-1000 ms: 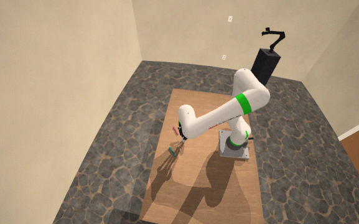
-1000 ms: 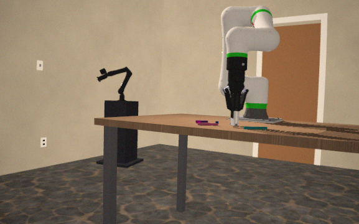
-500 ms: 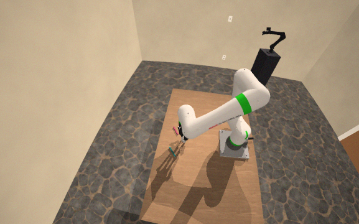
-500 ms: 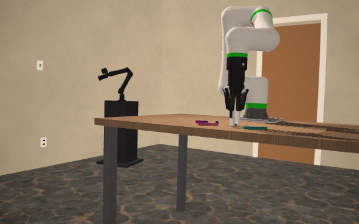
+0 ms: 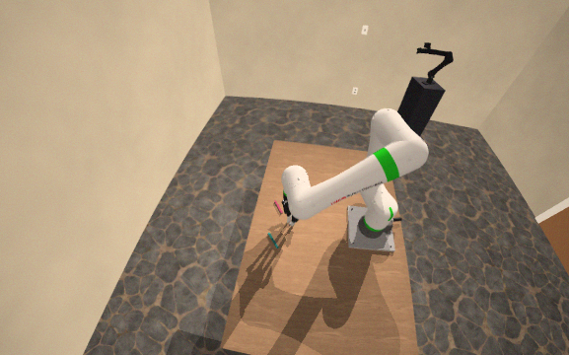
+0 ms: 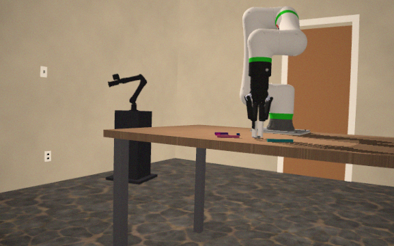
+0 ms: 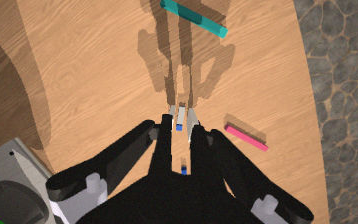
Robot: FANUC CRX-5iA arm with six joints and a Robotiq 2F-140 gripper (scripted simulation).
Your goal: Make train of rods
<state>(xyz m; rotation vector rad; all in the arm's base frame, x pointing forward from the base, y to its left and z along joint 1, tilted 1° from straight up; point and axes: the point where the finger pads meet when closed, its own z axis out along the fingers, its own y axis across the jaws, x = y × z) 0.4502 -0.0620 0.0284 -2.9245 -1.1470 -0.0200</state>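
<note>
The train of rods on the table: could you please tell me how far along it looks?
Done: no finished train shows; the turquoise rod and the pink rod lie well apart from each other. In hand: the pincer stands low over the table, fingers slightly parted around the grey rod with a small blue rod at its end, not gripping it. Left: probably joining further rods end to end; what else adjoins the blue rod I cannot tell.
</note>
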